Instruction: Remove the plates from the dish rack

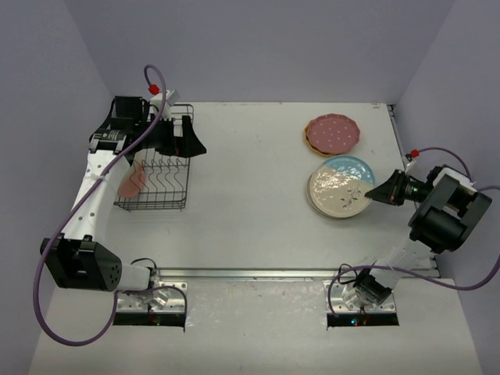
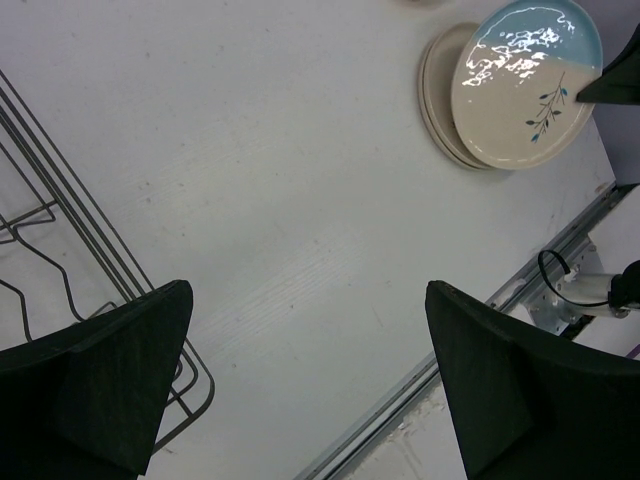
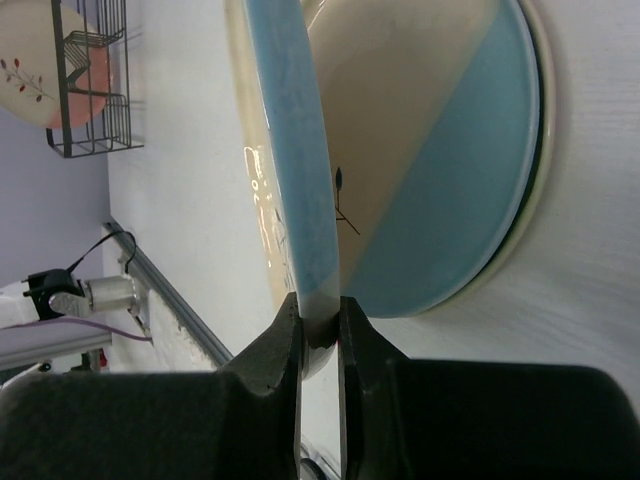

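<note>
We see a flat white table (image 1: 250, 226) with pale purple-grey walls around it. The dish rack (image 1: 152, 207) sits at the upper left of the top view. It is a box made of thin dark wires, with wavy wire teeth inside. One plate (image 1: 133, 181) stands on its edge in the rack, near the rack's left side. It looks pink from above. In the right wrist view we can see that it is smooth and cream, with a small red-brown leaf twig and a pink patch. The left claw (image 2: 306, 287) hangs over the top end of the rack. Its two flat black fingers are spread far apart and hold nothing, and we see only bare table between them. At the right of the top view, the right claw (image 3: 318, 320) pinches the rim of a round, shiny blue and cream plate (image 3: 290, 130). The two fingers are squeezed tight on the plate's thin edge. This plate is tipped up a little, and its far side is on a stack of plates (image 2: 440, 95) with cream rims. In the right wrist view, the plate just under it (image 3: 440, 150) also shows cream and blue. The held plate has a little dark leaf twig painted on it. Just above this stack in the top view lies a dark pink plate (image 1: 333, 131) with a wavy edge and small white dots. An orange-brown rim (image 1: 312, 149) peeps out from under it. A shiny metal rail (image 1: 258, 273) runs along the near edge of the table.
</note>
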`<state>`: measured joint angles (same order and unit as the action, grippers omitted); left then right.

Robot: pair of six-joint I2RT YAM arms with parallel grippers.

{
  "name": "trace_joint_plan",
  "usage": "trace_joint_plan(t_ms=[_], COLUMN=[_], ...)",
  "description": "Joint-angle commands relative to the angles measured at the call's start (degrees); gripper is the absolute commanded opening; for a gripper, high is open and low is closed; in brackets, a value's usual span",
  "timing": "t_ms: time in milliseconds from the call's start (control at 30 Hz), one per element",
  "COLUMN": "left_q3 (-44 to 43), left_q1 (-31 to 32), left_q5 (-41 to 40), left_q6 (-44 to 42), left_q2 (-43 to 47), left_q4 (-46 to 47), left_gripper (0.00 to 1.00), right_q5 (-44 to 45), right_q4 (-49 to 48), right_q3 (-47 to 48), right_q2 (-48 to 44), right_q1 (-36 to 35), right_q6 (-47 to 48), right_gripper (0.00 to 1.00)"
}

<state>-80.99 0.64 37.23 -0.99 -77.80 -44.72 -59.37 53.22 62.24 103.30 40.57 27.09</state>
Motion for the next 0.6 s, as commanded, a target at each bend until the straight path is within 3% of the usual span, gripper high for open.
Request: trace_joint_plan(t_ms=[0,567], left_q3=[0.08,0.40], left_q1=[-0.64,-0.64], left_q5=[0.07,0.07], left_q6=[0.43,1.21], left_q2=[2.04,2.04], left_q4=[2.57,2.92], left_gripper=[1.00,1.00], right_q5=[-9.45,-6.53], right_q4=[6.21,8.27], right_q3=[5.19,7.06], right_q2=[2.33,9.78], right_q1=[0.74,0.54], right_q6=[0.51,-3.03], right_gripper=[0.00,0.00])
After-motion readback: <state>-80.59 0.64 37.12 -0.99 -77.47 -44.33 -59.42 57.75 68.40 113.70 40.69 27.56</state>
